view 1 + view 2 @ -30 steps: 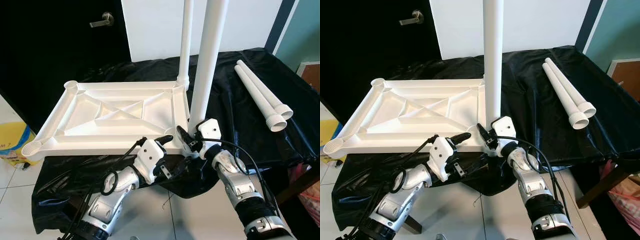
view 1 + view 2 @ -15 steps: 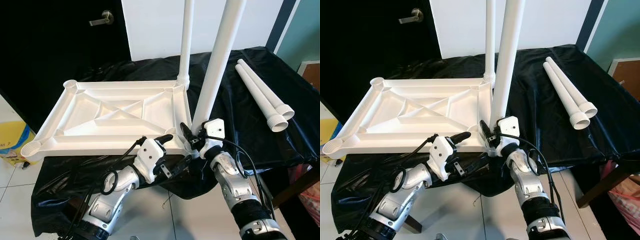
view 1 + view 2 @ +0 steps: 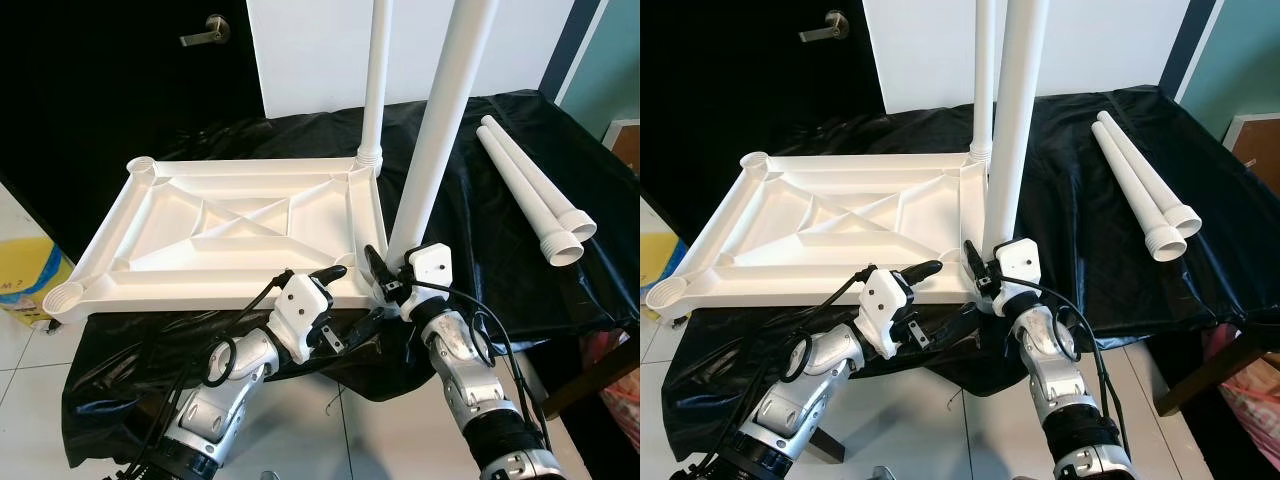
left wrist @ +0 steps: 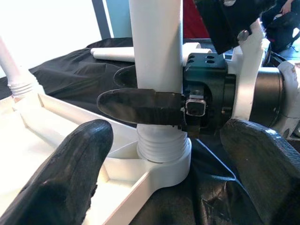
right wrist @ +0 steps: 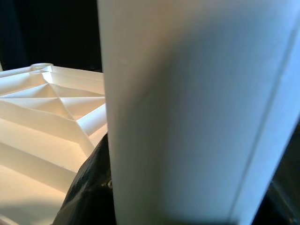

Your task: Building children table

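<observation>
A white plastic tabletop [image 3: 235, 230] lies upside down on a table draped in black cloth [image 3: 470, 220], its ribbed underside facing up. It overhangs the table's left end, where two open corner sockets show. A thin-looking white leg [image 3: 374, 90] stands upright in the far right corner socket; its top is cut off by the frame.

The right gripper [image 3: 385, 283] is clamped on the near leg [image 3: 440, 130] just above its threaded end, one black finger [image 4: 140, 107] across the front of the tube and the other mostly hidden behind it. This leg leans slightly toward the right as it rises, and its upper end also runs out of the picture. In the left wrist view the ribbed end sits in the near right corner socket [image 4: 164, 164]; how deep it goes cannot be made out. The right wrist view is nearly blocked by the leg's white surface, with a slice of the ribbed underside beside it.

The left gripper [image 3: 350, 295] is spread wide at the tabletop's near edge, just left of that socket, holding nothing; one fingertip [image 3: 330, 273] lies over the rim and the other is below it against the cloth.

Two spare legs [image 3: 530, 190] lie side by side toward the table's far right corner, flared ends pointing to the near edge
</observation>
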You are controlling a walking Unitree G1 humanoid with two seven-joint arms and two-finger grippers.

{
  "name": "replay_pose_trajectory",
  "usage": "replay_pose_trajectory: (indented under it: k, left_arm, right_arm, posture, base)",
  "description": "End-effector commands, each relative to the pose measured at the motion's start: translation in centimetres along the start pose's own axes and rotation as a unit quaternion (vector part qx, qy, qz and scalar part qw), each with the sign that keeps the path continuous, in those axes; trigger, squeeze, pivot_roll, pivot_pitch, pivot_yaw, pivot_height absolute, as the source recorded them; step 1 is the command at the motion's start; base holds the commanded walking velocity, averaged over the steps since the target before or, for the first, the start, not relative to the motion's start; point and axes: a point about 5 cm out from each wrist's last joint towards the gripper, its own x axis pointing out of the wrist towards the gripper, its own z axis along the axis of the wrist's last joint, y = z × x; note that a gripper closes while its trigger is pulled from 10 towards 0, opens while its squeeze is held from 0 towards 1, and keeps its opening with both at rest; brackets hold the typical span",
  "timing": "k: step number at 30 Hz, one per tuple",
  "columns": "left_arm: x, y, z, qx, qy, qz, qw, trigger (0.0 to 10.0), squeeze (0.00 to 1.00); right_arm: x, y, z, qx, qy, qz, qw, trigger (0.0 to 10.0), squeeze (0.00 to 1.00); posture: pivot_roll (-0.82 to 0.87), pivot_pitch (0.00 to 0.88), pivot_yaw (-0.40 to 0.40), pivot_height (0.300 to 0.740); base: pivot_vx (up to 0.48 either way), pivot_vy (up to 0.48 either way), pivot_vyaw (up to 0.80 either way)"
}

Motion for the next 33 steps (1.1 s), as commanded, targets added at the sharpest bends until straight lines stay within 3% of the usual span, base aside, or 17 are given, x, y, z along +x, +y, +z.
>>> replay_pose_trajectory:
  k: [1, 5, 7, 11, 28, 30, 32, 33]
  left_arm:
    - [-0.2, 0.0, 0.0, 0.001, 0.003, -0.010, 1.000, 10.0, 0.00]
    - [-0.2, 0.2, 0.1, 0.001, 0.002, -0.009, 1.000, 10.0, 0.00]
    - [-0.1, 0.3, 0.2, 0.001, -0.001, -0.007, 1.000, 10.0, 0.00]
    - [0.0, 0.3, 0.3, 0.001, -0.004, -0.006, 1.000, 10.0, 0.00]
    - [0.1, 0.3, 0.4, 0.001, -0.008, -0.004, 1.000, 10.0, 0.00]
    - [0.1, 0.3, 0.4, 0.000, -0.008, -0.004, 1.000, 10.0, 0.00]
    - [0.1, 0.3, 0.4, 0.001, -0.008, -0.005, 1.000, 10.0, 0.00]
    - [0.1, 0.3, 0.4, 0.001, -0.008, -0.005, 1.000, 10.0, 0.00]
  right_arm:
    - [-1.3, -0.5, -2.6, 0.006, 0.069, -0.024, 0.997, 10.0, 0.00]
    - [-1.0, -0.7, -2.2, 0.024, 0.066, -0.053, 0.996, 10.0, 0.00]
    - [-0.8, -1.2, -2.4, 0.017, 0.085, -0.116, 0.990, 10.0, 0.00]
    - [-0.9, -1.4, -2.7, 0.017, 0.094, -0.179, 0.979, 10.0, 0.00]
    - [-0.6, -0.8, -1.8, 0.005, 0.066, -0.179, 0.982, 10.0, 0.00]
    - [-0.3, -1.0, -0.6, -0.001, 0.038, -0.183, 0.982, 10.0, 0.00]
    - [0.3, -1.6, 2.1, -0.017, -0.019, -0.189, 0.982, 10.0, 0.00]
    - [0.3, -1.6, 2.1, -0.017, -0.019, -0.189, 0.982, 10.0, 0.00]
  posture:
    - [-0.08, 0.025, 0.034, 0.740]
    - [-0.08, 0.023, 0.032, 0.740]
    - [-0.08, 0.022, 0.030, 0.740]
    - [-0.08, 0.021, 0.030, 0.740]
    - [-0.08, 0.011, 0.029, 0.740]
    - [-0.08, 0.008, 0.028, 0.740]
    - [-0.08, 0.006, 0.026, 0.740]
    - [-0.08, 0.006, 0.026, 0.740]
  base:
    - [0.000, 0.000, 0.00]
    - [0.000, 0.000, 0.00]
    - [0.000, 0.000, 0.00]
    - [0.000, 0.000, 0.00]
    - [0.000, 0.000, 0.00]
    - [0.000, 0.000, 0.00]
    - [0.000, 0.000, 0.00]
    - [0.000, 0.000, 0.00]
